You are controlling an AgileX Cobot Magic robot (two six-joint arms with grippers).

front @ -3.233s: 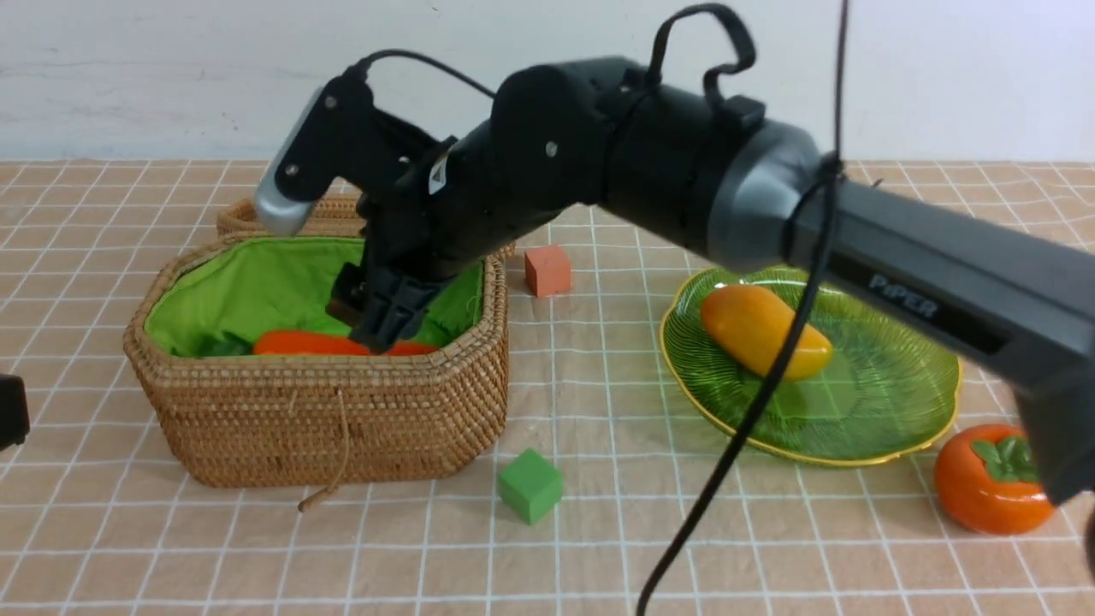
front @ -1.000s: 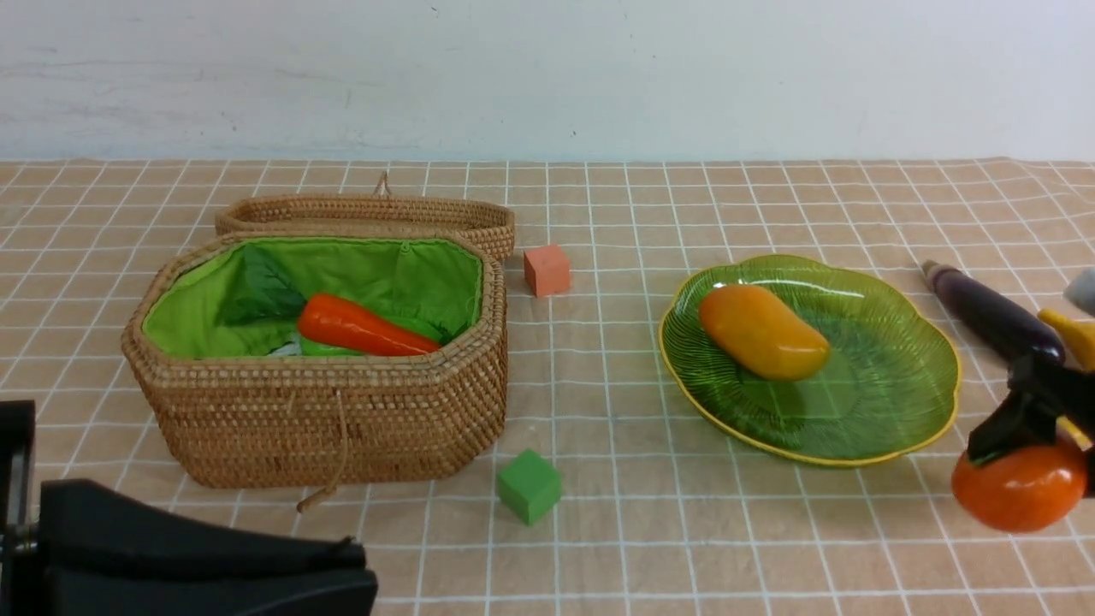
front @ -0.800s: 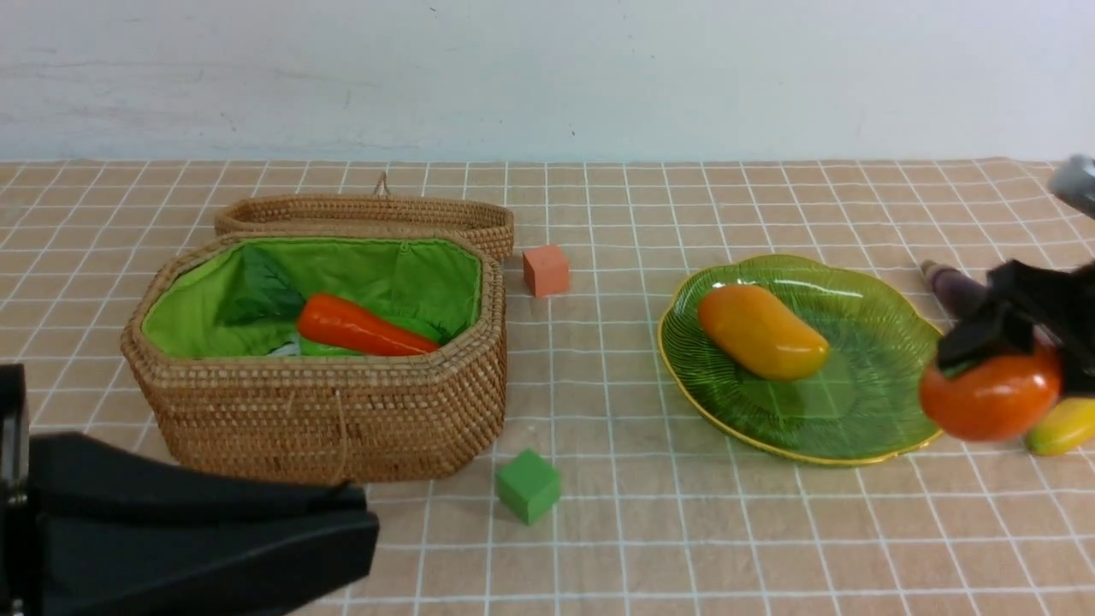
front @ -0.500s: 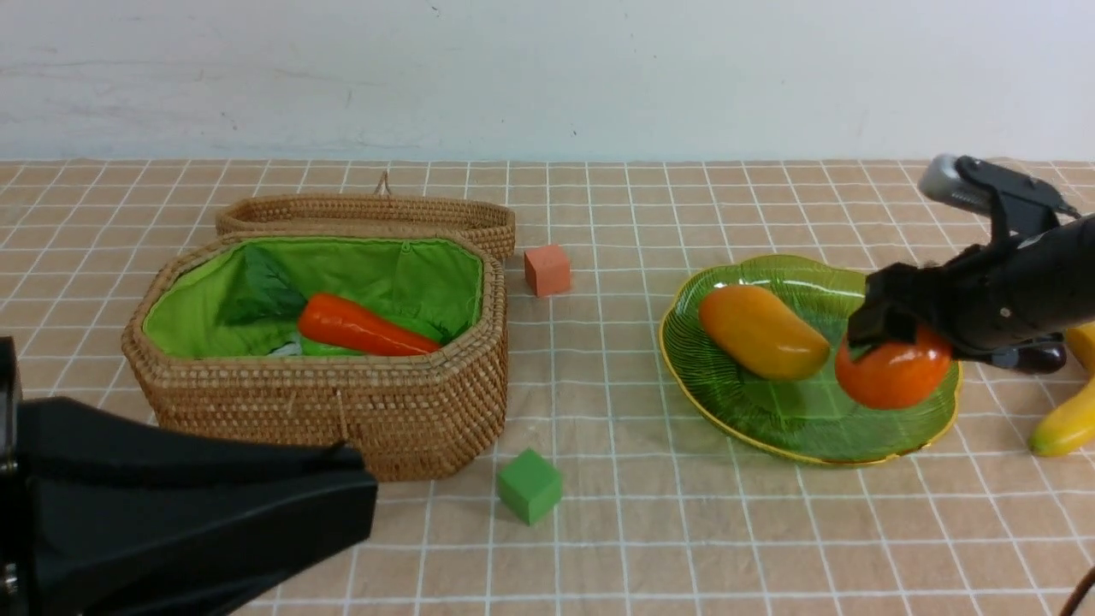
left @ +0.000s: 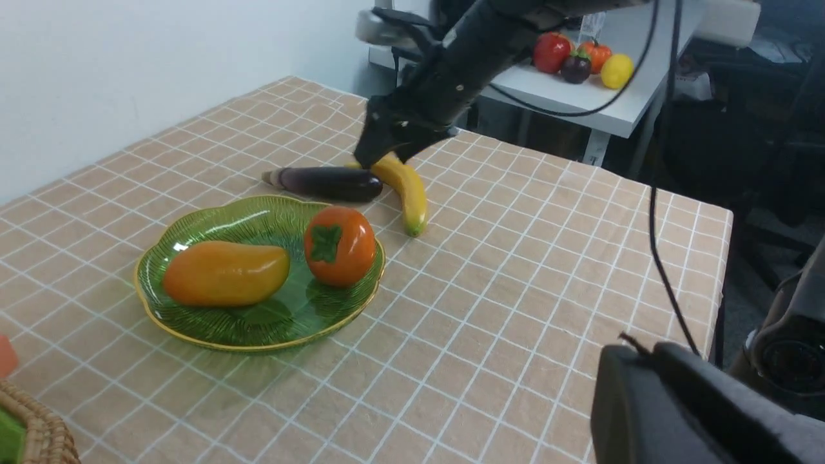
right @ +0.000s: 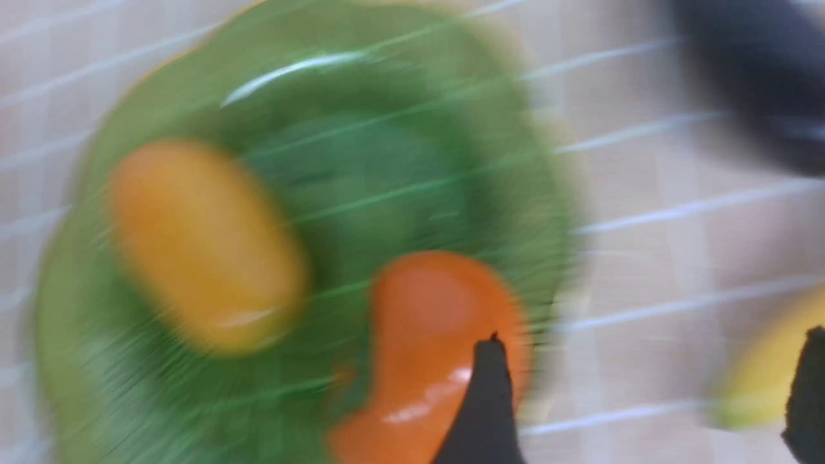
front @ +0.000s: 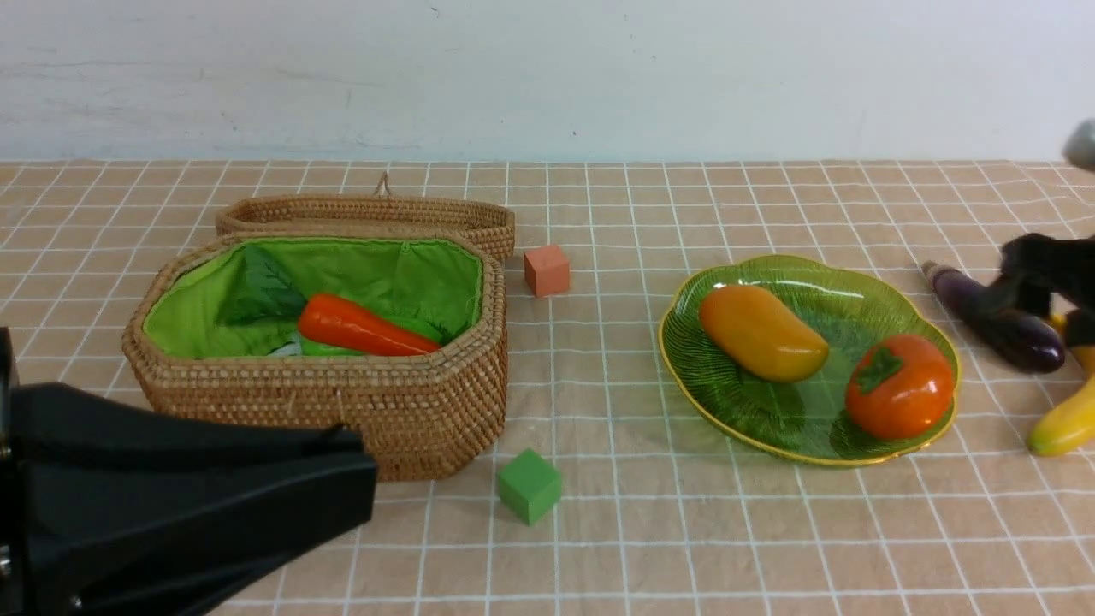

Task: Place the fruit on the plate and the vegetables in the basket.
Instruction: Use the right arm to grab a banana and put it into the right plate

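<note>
The green glass plate (front: 710,402) holds the mango (front: 761,332) and the persimmon (front: 898,387), both lying free. To its right on the cloth lie the purple eggplant (front: 997,318) and the yellow banana (front: 1061,419). My right gripper (front: 1018,287) hovers open over the eggplant and banana with nothing between its fingers; its wrist view is blurred. The wicker basket (front: 325,419) at the left holds the carrot (front: 364,327) on green items. My left gripper (front: 364,479) is shut and empty, high at the near left in front of the basket.
A salmon-pink cube (front: 547,269) sits behind the basket's right corner and a green cube (front: 529,485) in front of it. The basket's lid (front: 368,214) lies open behind. In the left wrist view the table edge (left: 722,258) drops off past the banana (left: 406,190).
My right gripper carried the persimmon from the near right onto the plate, let it go and pulled back right over the eggplant. Earlier it had left the carrot in the basket.
</note>
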